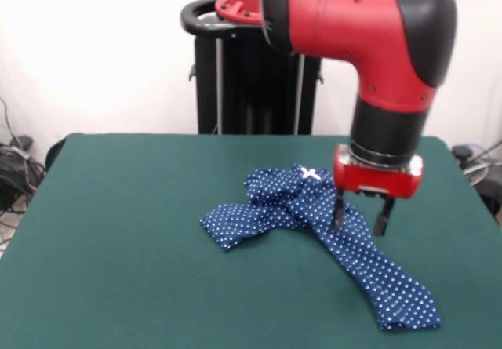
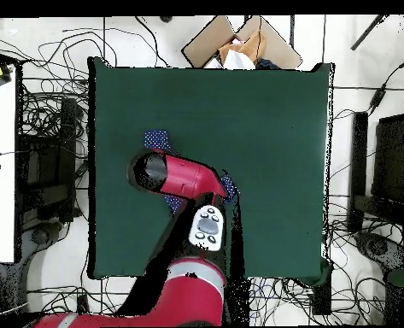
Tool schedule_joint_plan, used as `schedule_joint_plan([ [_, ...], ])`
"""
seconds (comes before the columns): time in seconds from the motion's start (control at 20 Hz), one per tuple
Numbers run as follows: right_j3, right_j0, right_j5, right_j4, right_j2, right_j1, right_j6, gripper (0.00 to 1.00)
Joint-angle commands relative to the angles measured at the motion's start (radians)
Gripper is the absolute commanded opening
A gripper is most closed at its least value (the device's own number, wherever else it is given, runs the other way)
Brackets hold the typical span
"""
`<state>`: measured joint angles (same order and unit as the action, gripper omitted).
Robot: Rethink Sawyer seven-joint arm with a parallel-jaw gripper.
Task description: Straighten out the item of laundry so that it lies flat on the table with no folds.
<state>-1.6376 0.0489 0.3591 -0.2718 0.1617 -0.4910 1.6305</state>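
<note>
**Garment still crumpled, gripper spread over one leg**

We find the small navy-blue polka-dot trousers (image 1: 314, 231) lying bunched on the dark green felt tabletop (image 1: 118, 231), right of centre in the front view. One leg runs toward the near right corner; the other is folded over toward the left. A pink-white bow (image 1: 311, 174) shows at the waistband. We note the red and black arm's gripper (image 1: 361, 216) with its fingers spread apart and holding nothing, one fingertip (image 1: 338, 222) at the cloth. Overhead, the arm covers most of the garment.
</note>
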Motion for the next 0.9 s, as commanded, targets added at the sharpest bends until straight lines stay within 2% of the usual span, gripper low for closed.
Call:
schedule_joint_plan([
  [0.05,-0.165,-0.039,-0.073,0.081,-0.055,-0.007,0.121,1.00],
  [0.2,-0.182,-0.026,-0.152,0.121,-0.001,0.029,0.150,1.00],
  [0.35,-0.190,0.016,-0.159,0.138,0.073,0.039,0.184,1.00],
  [0.55,-0.219,0.026,-0.170,0.147,0.104,0.038,0.195,1.00],
  [0.9,-0.288,0.048,-0.318,0.133,0.174,0.052,0.260,1.00],
])
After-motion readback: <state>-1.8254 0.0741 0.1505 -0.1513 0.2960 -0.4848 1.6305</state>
